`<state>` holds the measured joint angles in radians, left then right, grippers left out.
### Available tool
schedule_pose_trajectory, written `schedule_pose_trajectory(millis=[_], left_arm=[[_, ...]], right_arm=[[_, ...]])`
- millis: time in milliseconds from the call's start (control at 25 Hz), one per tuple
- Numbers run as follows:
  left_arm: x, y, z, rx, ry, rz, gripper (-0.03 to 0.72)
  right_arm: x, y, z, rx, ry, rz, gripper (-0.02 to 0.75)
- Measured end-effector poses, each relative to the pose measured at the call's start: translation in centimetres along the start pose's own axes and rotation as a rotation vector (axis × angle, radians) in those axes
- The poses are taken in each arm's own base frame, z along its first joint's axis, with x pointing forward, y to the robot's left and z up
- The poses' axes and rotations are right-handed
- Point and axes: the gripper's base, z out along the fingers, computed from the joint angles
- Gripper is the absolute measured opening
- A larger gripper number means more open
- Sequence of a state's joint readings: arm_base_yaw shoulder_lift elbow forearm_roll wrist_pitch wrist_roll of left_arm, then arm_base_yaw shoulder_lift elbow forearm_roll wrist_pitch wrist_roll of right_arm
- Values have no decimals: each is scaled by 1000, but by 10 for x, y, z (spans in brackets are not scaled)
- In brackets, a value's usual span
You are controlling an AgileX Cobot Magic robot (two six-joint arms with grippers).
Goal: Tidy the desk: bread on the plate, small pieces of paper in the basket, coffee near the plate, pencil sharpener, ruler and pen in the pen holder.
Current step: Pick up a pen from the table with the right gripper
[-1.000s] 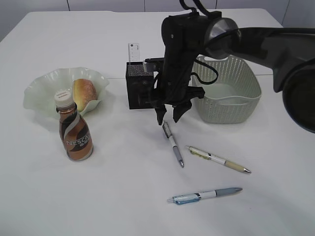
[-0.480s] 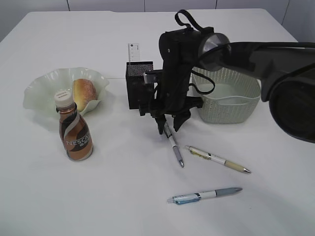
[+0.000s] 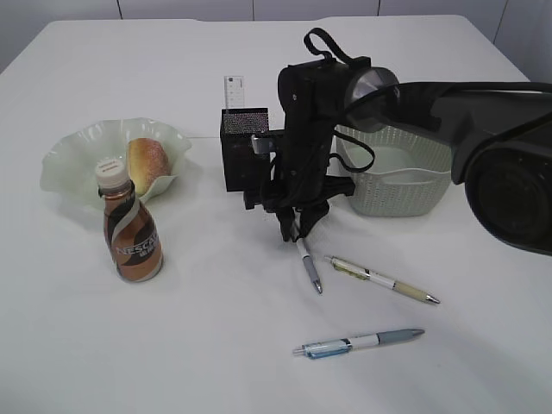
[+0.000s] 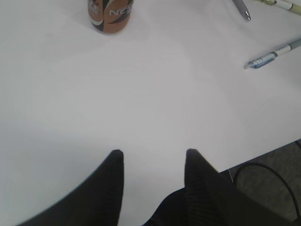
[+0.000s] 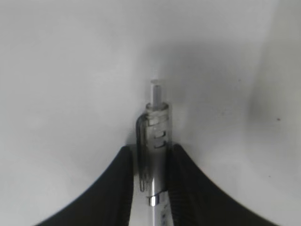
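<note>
Closing on pen [image 5: 155, 141], right fingers [image 5: 120, 183], wrist and exterior views.

Brown plastic coffee bottle with cream cap [image 3: 131, 234]: white "NESCAFE" lettering on label, partly legible in exterior view; left wrist view shows only "NES". White ruler [image 3: 234, 90] markings too small to read.

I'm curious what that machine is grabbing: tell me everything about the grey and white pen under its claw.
The grey and white pen lies flat on the white table, grey tip toward the camera. Its translucent grey clicker end with a metal clip sits between the right gripper, whose black fingers are closing on both sides. It looks plastic.
</note>
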<state>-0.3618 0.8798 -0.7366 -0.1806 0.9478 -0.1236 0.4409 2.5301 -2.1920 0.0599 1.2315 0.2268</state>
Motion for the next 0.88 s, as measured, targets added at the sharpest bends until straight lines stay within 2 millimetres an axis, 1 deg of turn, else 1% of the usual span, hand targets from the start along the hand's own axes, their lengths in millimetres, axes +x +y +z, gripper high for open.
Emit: schedule_pose_trajectory(millis=[120,160,360,480,560,680,760,880], left_arm=[[0,0,0,0,0,0,318],[0,0,0,0,0,0,318],[0,0,0,0,0,0,318],[0,0,0,0,0,0,318],[0,0,0,0,0,0,318],[0,0,0,0,0,0,318],[0,0,0,0,0,0,318],[0,0,0,0,0,0,318]], right_arm=[[0,0,0,-4,1,1,134],[0,1,0,-6,-1,2,119],[-2,3,-2,-25,-10,7,105],[-6,6,-10,-53,-35,4,86],[-8,8,-23,-68,-68,1,83],[-13,6,-57,-97,-142,6,82],[-16,-3,-79,-128,-185,23,82],[-19,-22,-108,-194,-237,54,82]])
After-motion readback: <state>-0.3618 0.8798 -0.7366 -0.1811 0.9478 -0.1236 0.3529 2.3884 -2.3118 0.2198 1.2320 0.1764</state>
